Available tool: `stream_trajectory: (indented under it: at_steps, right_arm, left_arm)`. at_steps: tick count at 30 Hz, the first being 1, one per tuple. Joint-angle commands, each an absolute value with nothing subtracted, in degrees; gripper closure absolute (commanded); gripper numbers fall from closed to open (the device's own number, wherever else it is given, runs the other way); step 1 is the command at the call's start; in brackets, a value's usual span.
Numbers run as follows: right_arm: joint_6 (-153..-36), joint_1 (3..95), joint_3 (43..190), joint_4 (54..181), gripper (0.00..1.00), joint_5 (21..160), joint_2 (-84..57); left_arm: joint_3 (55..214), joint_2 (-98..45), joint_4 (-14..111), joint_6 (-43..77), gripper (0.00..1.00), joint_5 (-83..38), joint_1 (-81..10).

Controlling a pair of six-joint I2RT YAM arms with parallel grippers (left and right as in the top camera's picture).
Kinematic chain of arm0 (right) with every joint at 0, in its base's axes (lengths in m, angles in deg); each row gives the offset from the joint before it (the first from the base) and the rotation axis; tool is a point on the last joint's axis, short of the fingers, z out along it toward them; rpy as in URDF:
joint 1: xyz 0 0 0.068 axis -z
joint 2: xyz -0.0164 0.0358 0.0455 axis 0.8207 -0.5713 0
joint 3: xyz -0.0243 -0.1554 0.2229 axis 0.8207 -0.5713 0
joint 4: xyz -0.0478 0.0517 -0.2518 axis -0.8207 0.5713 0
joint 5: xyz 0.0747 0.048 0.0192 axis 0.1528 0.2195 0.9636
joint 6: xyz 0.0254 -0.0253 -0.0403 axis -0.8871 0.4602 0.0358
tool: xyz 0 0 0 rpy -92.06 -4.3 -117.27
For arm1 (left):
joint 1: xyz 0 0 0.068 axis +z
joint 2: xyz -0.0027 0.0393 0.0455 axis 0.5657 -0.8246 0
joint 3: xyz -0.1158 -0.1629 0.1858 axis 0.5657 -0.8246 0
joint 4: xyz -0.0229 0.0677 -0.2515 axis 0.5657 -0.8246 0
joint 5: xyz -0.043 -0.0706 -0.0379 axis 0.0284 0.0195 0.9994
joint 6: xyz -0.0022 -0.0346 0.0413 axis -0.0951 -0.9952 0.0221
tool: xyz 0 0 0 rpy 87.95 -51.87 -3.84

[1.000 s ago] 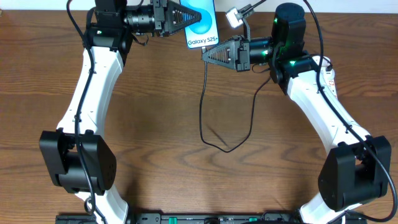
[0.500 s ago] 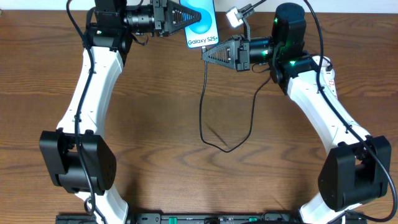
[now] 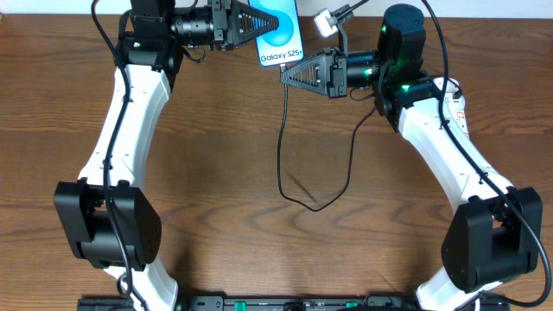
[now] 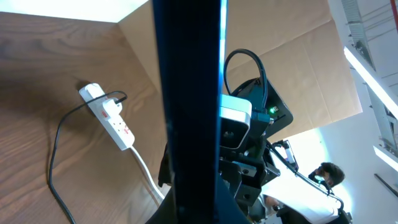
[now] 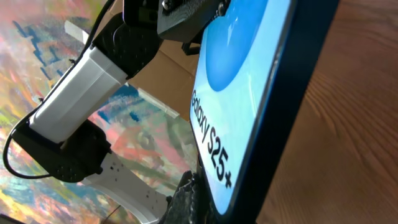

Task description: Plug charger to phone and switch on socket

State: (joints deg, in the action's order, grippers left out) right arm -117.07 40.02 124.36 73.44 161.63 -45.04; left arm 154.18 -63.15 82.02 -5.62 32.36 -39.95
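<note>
The phone (image 3: 282, 36) is held up at the table's far edge, blue screen facing the overhead camera, with my left gripper (image 3: 259, 24) shut on its left side. In the left wrist view it is a dark edge (image 4: 189, 106) running up from the gripper (image 4: 193, 208). My right gripper (image 3: 287, 76) is shut on the end of the charger (image 3: 281, 147), just under the phone's bottom edge (image 5: 249, 93). The connector tip shows just above the fingers (image 5: 208, 199). The black cable hangs down, loops over the table and runs to the socket (image 4: 112, 118), which lies partly under my right arm (image 3: 459, 110).
A cardboard wall (image 4: 298, 68) stands beyond the table's right edge. The thick white cord (image 4: 146, 171) leads away from the socket. The cable's loop (image 3: 315, 206) lies on the wood in the middle of the table.
</note>
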Motion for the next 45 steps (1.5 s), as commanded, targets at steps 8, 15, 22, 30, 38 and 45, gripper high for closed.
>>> stream_trajectory:
  at_steps: [8,15,22,30,38,45]
  right_arm:
    - [-116.81,40.11,125.83,71.95,0.88,157.87,-44.73]
    - [-116.79,40.06,125.83,72.00,0.45,159.40,-44.73]
    - [-116.76,40.06,125.83,72.43,0.20,159.82,-44.73]
    - [-116.50,40.24,125.83,73.55,0.11,159.66,-44.73]
    - [-109.44,40.00,125.83,94.36,0.21,144.76,-44.73]
    - [-105.27,31.96,131.14,118.14,0.21,109.59,-44.78]
  left_arm:
    - [154.44,-61.25,81.69,-5.05,0.93,37.74,-41.02]
    - [154.44,-61.25,81.67,-5.07,0.93,34.79,-40.96]
    - [154.44,-61.25,81.69,-5.03,0.93,34.28,-39.99]
    - [154.44,-61.27,81.64,-3.72,0.93,34.11,-37.87]
    - [152.78,-62.13,70.04,6.12,0.93,22.20,-35.38]
    - [152.56,-62.15,38.54,14.92,0.93,-29.17,-35.16]
